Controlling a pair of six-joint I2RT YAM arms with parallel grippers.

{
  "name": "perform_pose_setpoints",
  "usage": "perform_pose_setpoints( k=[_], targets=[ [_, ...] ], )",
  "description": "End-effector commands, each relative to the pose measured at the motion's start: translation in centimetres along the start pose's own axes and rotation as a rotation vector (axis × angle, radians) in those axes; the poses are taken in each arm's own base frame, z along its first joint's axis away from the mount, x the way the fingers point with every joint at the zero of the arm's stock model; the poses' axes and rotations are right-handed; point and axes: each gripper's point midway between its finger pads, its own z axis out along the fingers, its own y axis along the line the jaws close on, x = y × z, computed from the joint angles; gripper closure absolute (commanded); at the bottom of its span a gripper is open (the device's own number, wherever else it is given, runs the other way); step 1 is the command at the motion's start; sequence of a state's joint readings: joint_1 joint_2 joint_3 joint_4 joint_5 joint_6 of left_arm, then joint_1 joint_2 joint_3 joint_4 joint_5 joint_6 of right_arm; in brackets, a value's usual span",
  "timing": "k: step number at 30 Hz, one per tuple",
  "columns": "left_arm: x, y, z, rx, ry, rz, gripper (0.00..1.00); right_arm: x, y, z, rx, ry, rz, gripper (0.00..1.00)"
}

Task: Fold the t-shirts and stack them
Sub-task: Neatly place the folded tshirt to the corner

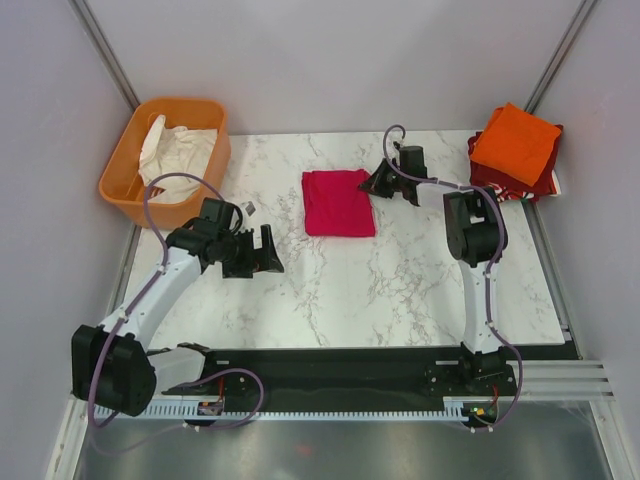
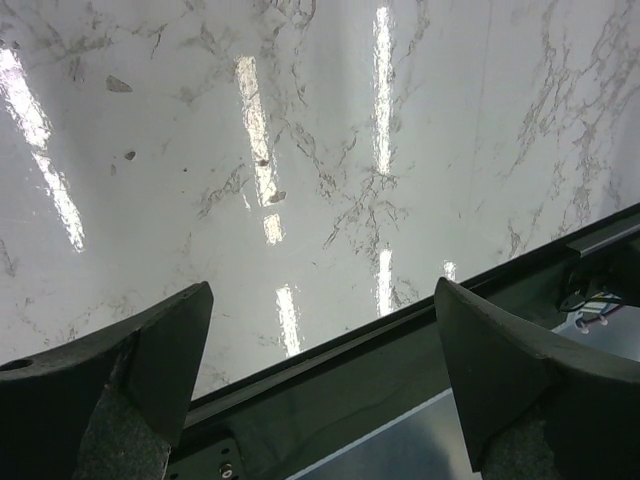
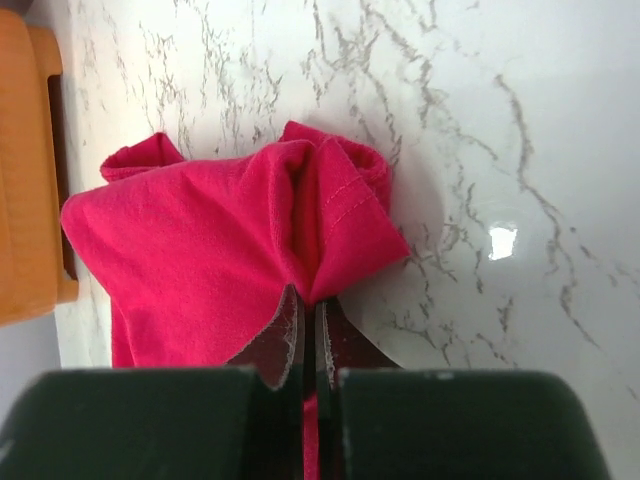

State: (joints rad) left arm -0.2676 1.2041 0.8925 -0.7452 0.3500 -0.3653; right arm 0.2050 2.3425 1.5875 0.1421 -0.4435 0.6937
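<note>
The magenta-pink t-shirt (image 1: 338, 203) lies folded at the middle of the marble table (image 1: 400, 290). My right gripper (image 1: 378, 182) is at its far right corner, shut on a bunched fold of the pink fabric (image 3: 200, 240); in the right wrist view the gripper (image 3: 310, 300) pinches the cloth between its fingertips. A folded bright orange t-shirt (image 1: 515, 143) rests on a dark red one (image 1: 497, 180) at the far right. My left gripper (image 1: 265, 252) stands open and empty left of the pink shirt; the left wrist view shows that gripper (image 2: 320, 330) above bare marble.
An orange plastic basket (image 1: 125, 185) holding white cloth (image 1: 178, 145) stands at the far left corner; its side (image 3: 25, 170) shows in the right wrist view. A black rail (image 2: 420, 330) runs along the table's near edge. Grey walls close in both sides.
</note>
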Motion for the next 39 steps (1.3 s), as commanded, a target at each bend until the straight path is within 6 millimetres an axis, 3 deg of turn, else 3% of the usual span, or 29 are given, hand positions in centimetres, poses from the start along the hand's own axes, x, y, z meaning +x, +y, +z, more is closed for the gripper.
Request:
perform_pose_setpoints(
  k=[1,2,8,26,35,38,39],
  targets=[
    [-1.2,-0.4,-1.4,0.006,-0.097,0.055,0.0,-0.9,3.3,-1.3,-0.046,-0.001,-0.11,1.0],
    [-1.2,-0.4,-1.7,0.002,-0.108,0.055,0.0,-2.1,4.1,-2.2,-0.031,-0.031,-0.16,1.0],
    [-1.7,-0.3,-2.8,-0.009,-0.177,0.062,0.0,-5.2,6.9,-6.0,0.035,-0.068,-0.273,1.0],
    [-1.7,-0.5,-2.8,-0.001,-0.181,0.066,0.0,-12.4,7.7,-13.9,0.216,-0.198,-0.415,1.0],
    [-1.8,-0.5,-3.3,-0.002,-0.206,0.068,0.0,-18.0,7.4,-18.9,0.236,-0.294,-0.41,1.0],
    [-1.7,-0.5,-3.1,-0.001,-0.195,0.067,0.0,-19.5,8.4,-20.1,0.205,-0.321,-0.402,1.0],
    [-1.7,-0.5,-3.1,-0.001,-0.191,0.066,0.0,-20.6,9.6,-20.9,0.189,-0.35,-0.41,1.0]
  ],
)
